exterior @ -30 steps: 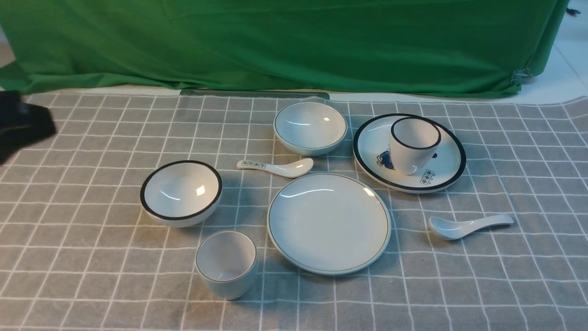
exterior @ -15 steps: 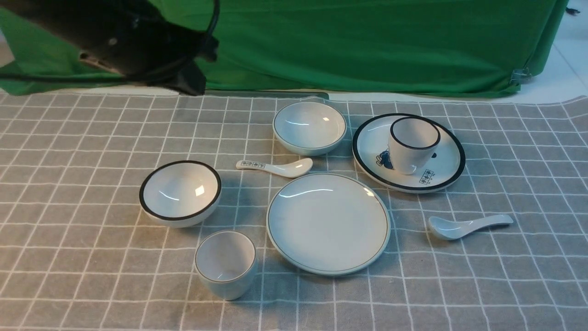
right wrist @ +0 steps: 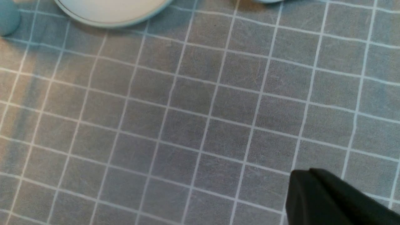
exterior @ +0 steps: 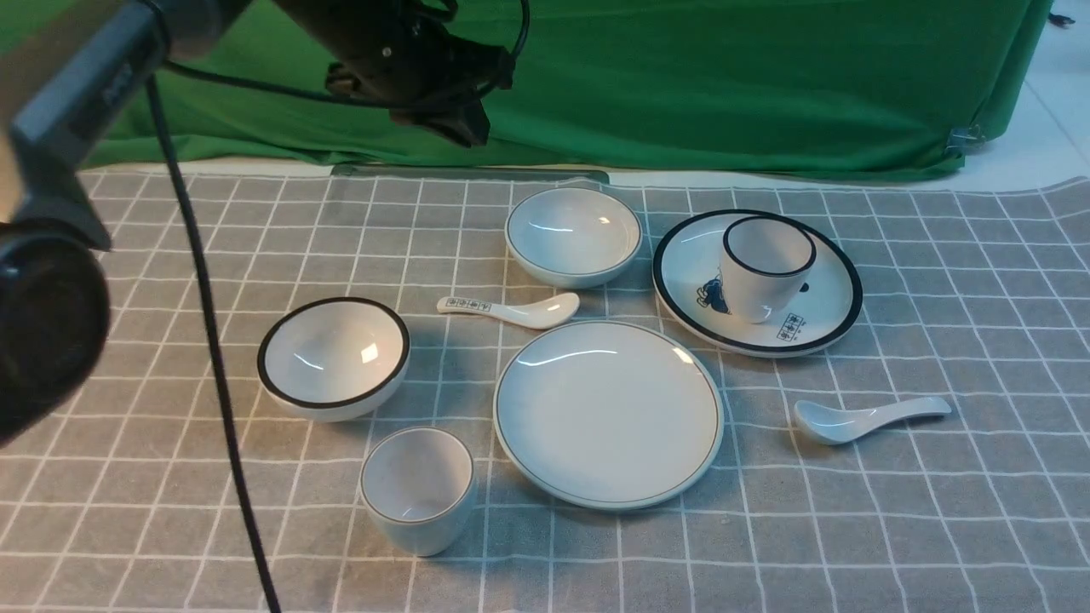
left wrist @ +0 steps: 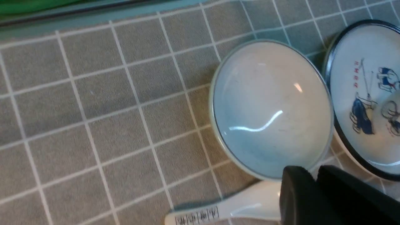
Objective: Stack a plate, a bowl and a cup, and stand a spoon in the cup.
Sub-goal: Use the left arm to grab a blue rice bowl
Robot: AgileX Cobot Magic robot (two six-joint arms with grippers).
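The plate (exterior: 609,415) lies mid-table, with the cup (exterior: 417,487) upright to its left. Behind it stands the bowl (exterior: 573,236), and the plain spoon (exterior: 869,420) lies to its right. My left gripper (exterior: 464,128) hangs high at the back, left of the bowl. In the left wrist view its fingertips (left wrist: 314,172) are parted a little with nothing between them, close to the bowl (left wrist: 272,109). My right gripper (right wrist: 300,178) is shut and empty over bare cloth, with the plate's rim (right wrist: 109,15) further off. It does not show in the front view.
A black-rimmed bowl (exterior: 334,356) sits at the left. A black-rimmed printed plate (exterior: 817,328) at the back right carries a printed cup (exterior: 766,266). A spoon with a marked handle (exterior: 511,310) lies between bowl and plate. Green cloth (exterior: 681,85) hangs behind.
My left arm has swung in from the left edge, up and to the right, and now reaches across the back towards the bowl. The dishes have not moved.
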